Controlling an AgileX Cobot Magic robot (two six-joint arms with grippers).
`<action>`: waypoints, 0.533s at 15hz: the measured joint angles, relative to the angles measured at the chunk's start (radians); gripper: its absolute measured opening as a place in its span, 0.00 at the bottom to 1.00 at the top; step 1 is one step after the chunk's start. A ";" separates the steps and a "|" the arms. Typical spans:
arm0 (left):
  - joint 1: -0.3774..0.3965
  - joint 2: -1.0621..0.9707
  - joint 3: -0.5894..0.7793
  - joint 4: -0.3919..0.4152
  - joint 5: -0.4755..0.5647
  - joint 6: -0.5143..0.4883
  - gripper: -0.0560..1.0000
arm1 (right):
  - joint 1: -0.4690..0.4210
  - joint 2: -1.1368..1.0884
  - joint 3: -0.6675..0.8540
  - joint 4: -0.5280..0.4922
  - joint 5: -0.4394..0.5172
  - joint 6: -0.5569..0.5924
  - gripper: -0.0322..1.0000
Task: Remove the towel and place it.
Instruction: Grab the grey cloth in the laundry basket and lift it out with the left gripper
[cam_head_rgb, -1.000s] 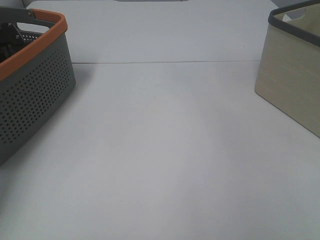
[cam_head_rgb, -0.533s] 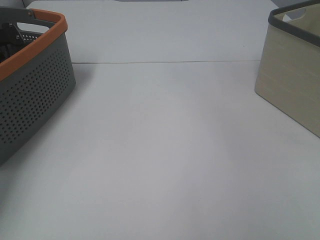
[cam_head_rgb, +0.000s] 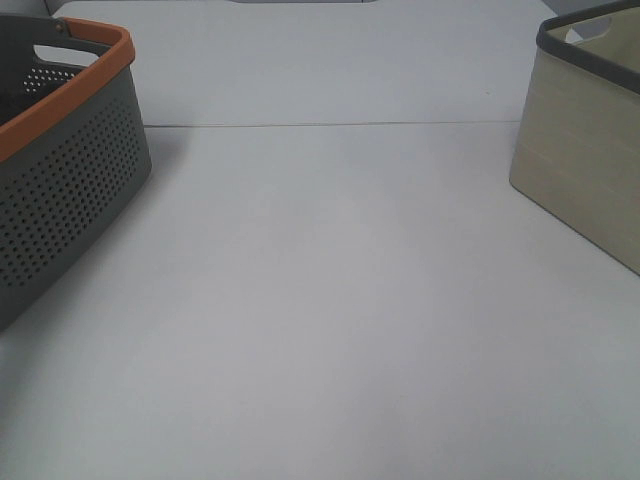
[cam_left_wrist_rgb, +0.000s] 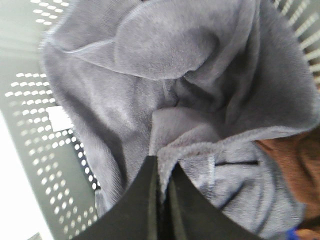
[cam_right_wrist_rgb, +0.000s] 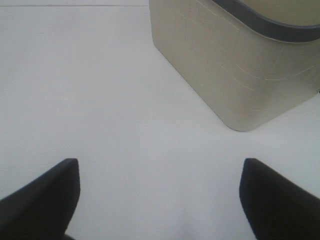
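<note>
In the left wrist view the dark navy-grey towel lies crumpled inside the grey perforated basket, with its small white tag showing at one side. My left gripper is shut on a raised fold of the towel. In the high view the grey basket with the orange rim stands at the left; the towel is hidden inside it and my left gripper is out of view. My right gripper is open and empty above the bare table, short of the beige basket.
A brown cloth lies under the towel in the grey basket. The beige basket with a dark rim stands at the right edge of the white table. A seam crosses the table at the back.
The black part of my left arm that showed above the grey basket's rim has risen out of sight. The baskets have not moved.
</note>
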 joint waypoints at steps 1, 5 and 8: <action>0.000 -0.042 0.000 -0.029 0.017 -0.034 0.05 | 0.000 0.000 0.000 0.000 0.000 0.000 0.78; 0.000 -0.252 0.000 -0.133 0.130 -0.071 0.05 | 0.000 0.000 0.000 0.000 0.000 0.000 0.78; 0.000 -0.336 -0.048 -0.134 0.192 -0.071 0.05 | 0.000 0.000 0.000 0.000 0.000 0.000 0.78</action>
